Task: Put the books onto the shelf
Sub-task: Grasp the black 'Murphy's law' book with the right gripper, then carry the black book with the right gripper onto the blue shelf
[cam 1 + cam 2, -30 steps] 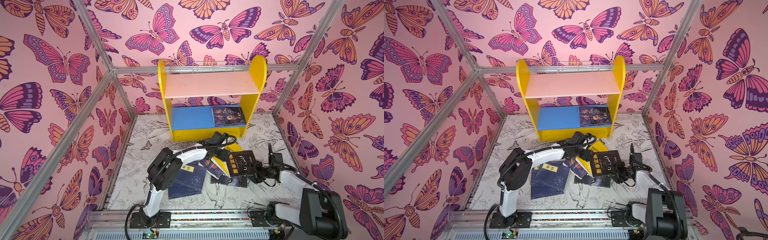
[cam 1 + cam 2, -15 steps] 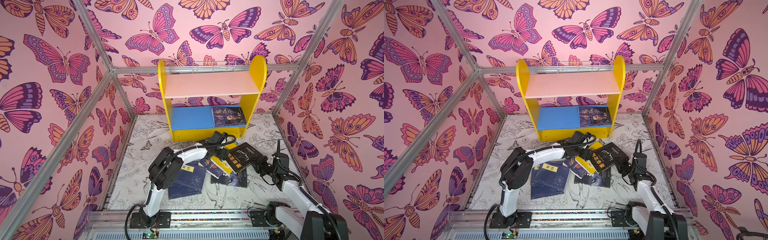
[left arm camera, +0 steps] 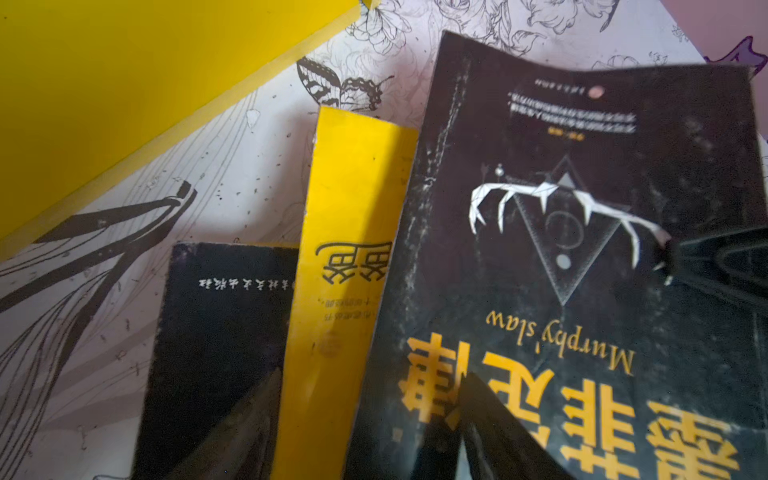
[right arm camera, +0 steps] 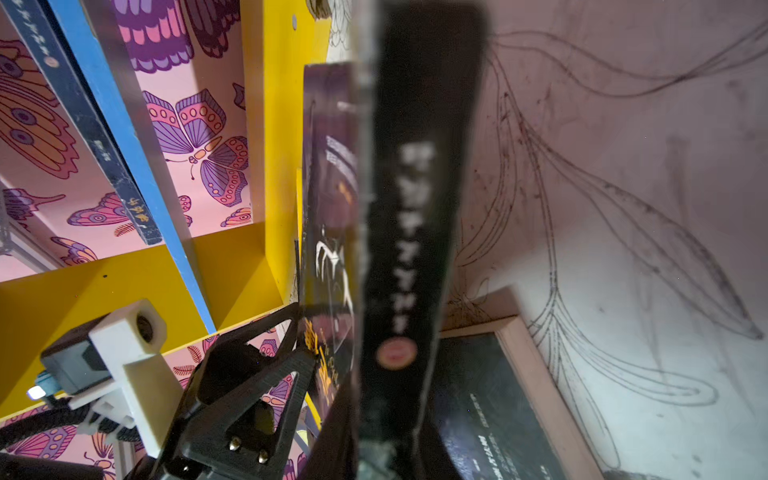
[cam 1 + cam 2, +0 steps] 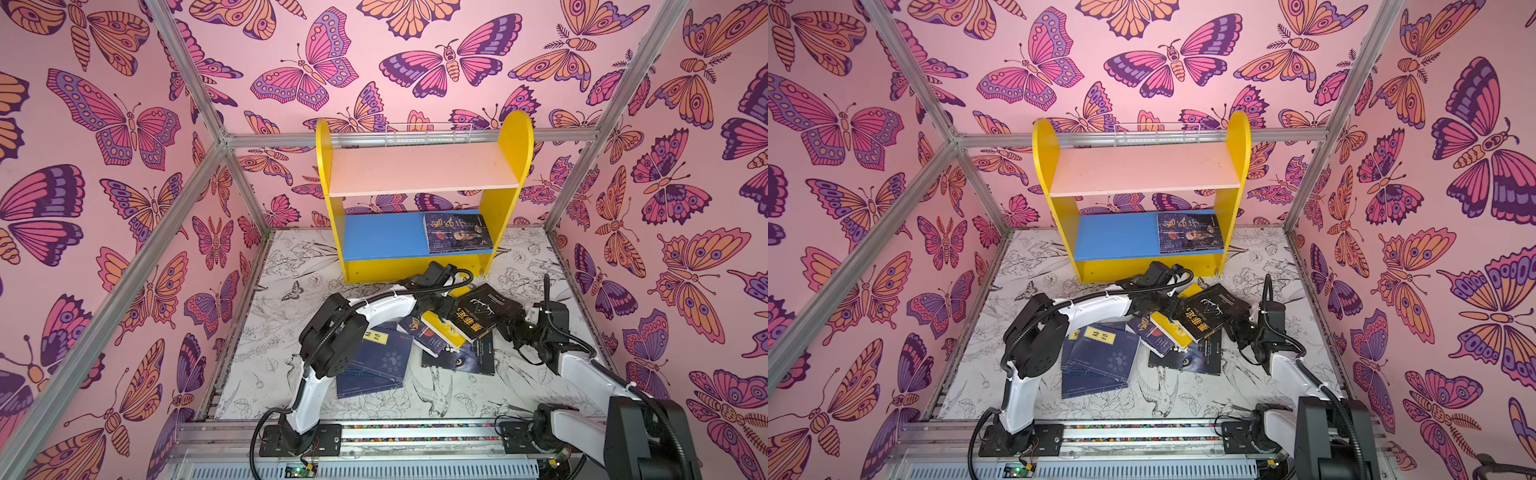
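Shelf: stands at the back of the table; pink upper board bare, 1 dark book lying flat at the right end of the blue lower board.
Books on table: loose pile in front of the shelf, navy books at the left, a yellow book under the black book.
Right gripper: closed on the black book's right edge; that side is raised off the pile (spine fills the right wrist view).
Left gripper: jaws apart, astride the black book's opposite corner, probably steadying it; firm contact cannot be told from the blurred left wrist view.
Step in hand: pick-up of the black book, with 1 of the books shelved.
Next move calls for: left jaws drawn clear, then a lift high enough to pass the yellow front base strip and onto a board.
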Controlling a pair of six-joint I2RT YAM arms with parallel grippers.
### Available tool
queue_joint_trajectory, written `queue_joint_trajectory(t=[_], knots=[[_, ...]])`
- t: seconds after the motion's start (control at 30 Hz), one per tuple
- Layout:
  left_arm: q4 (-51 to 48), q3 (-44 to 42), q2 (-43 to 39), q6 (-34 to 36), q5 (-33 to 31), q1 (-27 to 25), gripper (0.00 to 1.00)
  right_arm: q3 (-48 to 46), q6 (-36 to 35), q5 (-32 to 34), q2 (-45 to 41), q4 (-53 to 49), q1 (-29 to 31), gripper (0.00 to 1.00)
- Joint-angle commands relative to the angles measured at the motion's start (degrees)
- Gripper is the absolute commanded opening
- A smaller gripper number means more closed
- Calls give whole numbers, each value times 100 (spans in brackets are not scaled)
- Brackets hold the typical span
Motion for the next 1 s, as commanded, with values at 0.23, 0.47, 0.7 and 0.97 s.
queue_joint_trajectory(t=[0.23,0.47,0.7,0.97], knots=[[298,-688,-671,-110,-1134,24,86,705,-548,-259,-597,-413,94,0],[836,-2038,-2207,-1513,-1697,595,100,1473,-1117,-771,-1098,-743,156,0],[525,-3142,-3197,-2907,-2650,1104,99,2136,-753,-702,-832,82,802,0],[241,-3185,-3320,-3000,-2900,1156,99,2806,-127,966,534,1757,1832,0]])
